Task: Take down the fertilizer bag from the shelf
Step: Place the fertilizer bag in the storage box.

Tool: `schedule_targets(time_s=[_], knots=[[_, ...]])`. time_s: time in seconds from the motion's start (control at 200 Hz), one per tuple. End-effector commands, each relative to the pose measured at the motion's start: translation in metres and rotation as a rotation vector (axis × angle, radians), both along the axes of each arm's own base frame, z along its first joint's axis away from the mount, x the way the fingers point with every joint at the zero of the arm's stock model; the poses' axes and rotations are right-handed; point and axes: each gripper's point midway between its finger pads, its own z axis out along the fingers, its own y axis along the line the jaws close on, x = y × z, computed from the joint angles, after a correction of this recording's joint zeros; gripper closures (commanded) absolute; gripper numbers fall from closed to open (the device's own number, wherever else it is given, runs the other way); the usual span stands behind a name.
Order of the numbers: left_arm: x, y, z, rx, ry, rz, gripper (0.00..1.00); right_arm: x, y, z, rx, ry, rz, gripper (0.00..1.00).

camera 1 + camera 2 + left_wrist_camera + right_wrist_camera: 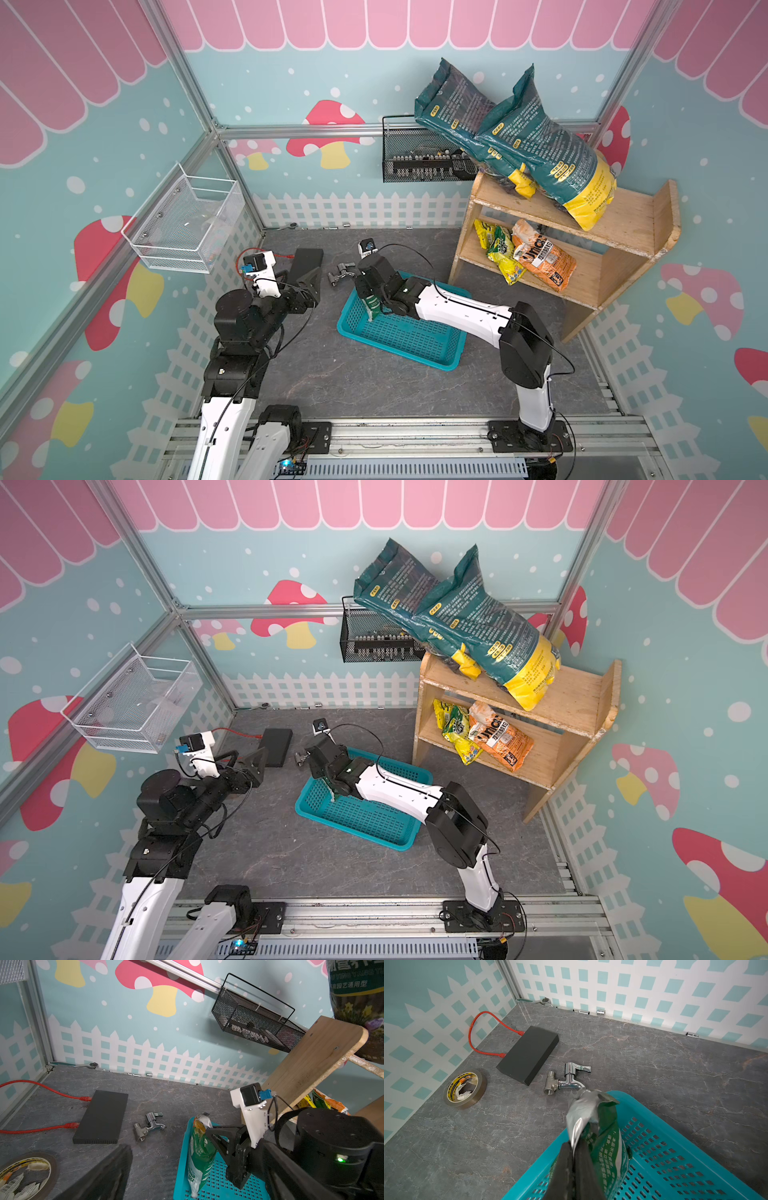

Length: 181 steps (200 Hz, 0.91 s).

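Observation:
A small green fertilizer bag (372, 306) (199, 1155) (607, 1136) stands upright at one end of the teal basket (407, 340) (365, 823) (675, 1147), its bottom on the basket floor. My right gripper (374, 296) (574, 1148) is shut on the bag's silver top edge. The wooden shelf (623, 216) (577, 692) (307, 1059) stands at the back right, apart from the bag. My left gripper (309, 286) (254, 766) rests open and empty to the left, beside a black box. In the left wrist view both of its fingers (108, 1167) show.
Two large teal-and-yellow bags (540, 145) lean on the shelf top; a yellow bag (496, 249) and an orange bag (544, 257) lie on the lower tier. On the floor are a black box (529, 1053) with red cables, a metal tap (564, 1080) and a tape roll (465, 1088). Black (419, 153) and white (187, 224) wire baskets hang on the walls.

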Motion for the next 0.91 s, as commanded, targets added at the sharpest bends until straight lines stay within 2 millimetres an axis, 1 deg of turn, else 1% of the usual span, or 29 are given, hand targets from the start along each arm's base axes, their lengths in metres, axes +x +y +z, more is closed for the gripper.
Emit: schedule_targets(time_s=[0.0,0.035,0.1,0.14,0.205,0.29,0.34,0.38,0.395,0.405,0.43,0.47,0.585,0.64,0.831,0.901], knots=[[-0.001,0.000,0.000,0.006,-0.010,-0.002,0.01,0.006,0.022,0.024,0.101,-0.053,0.038,0.88],[-0.001,0.000,0.000,0.006,-0.011,-0.002,0.01,0.005,0.024,0.021,0.106,-0.043,0.050,0.84],[-0.001,0.000,0.001,0.006,-0.013,-0.003,0.01,0.003,0.028,0.019,0.109,-0.030,0.068,0.72],[-0.001,0.000,0.000,0.006,-0.012,-0.004,0.01,0.002,0.030,0.021,0.112,-0.030,0.077,0.67],[-0.001,0.000,0.000,0.006,-0.012,-0.002,0.01,0.002,0.029,0.027,0.113,-0.038,0.079,0.58],[-0.001,0.000,0.000,0.006,-0.010,-0.003,0.01,0.000,0.021,0.046,0.112,-0.062,0.071,0.42],[-0.001,0.000,-0.001,0.006,-0.010,-0.004,0.01,-0.002,0.012,0.061,0.101,-0.085,0.057,0.34],[-0.002,0.000,0.000,0.006,-0.012,-0.003,0.01,-0.004,0.001,0.078,0.097,-0.112,0.039,0.29],[-0.002,0.000,0.000,0.007,-0.012,-0.005,0.01,-0.003,-0.001,0.078,0.084,-0.116,0.032,0.27],[-0.001,0.000,0.000,0.007,-0.012,-0.004,0.01,-0.006,-0.007,0.092,0.095,-0.133,0.027,0.26],[-0.001,0.000,-0.001,0.007,-0.009,-0.005,0.01,-0.008,-0.016,0.106,0.093,-0.158,0.015,0.24],[-0.001,0.000,0.000,0.007,-0.010,-0.004,0.01,-0.012,-0.028,0.124,0.081,-0.191,0.011,0.23],[-0.001,0.000,-0.001,0.006,-0.010,-0.005,0.01,-0.028,-0.061,0.173,0.047,-0.277,0.006,0.23],[-0.001,0.000,0.000,0.006,-0.012,-0.005,0.01,-0.036,-0.077,0.200,0.046,-0.325,-0.004,0.24],[-0.001,-0.001,-0.001,0.005,-0.012,-0.010,0.01,-0.062,-0.143,0.293,0.038,-0.503,-0.084,0.27],[-0.001,-0.001,-0.001,0.006,-0.010,-0.013,0.01,-0.071,-0.167,0.321,0.027,-0.568,-0.123,0.27]])
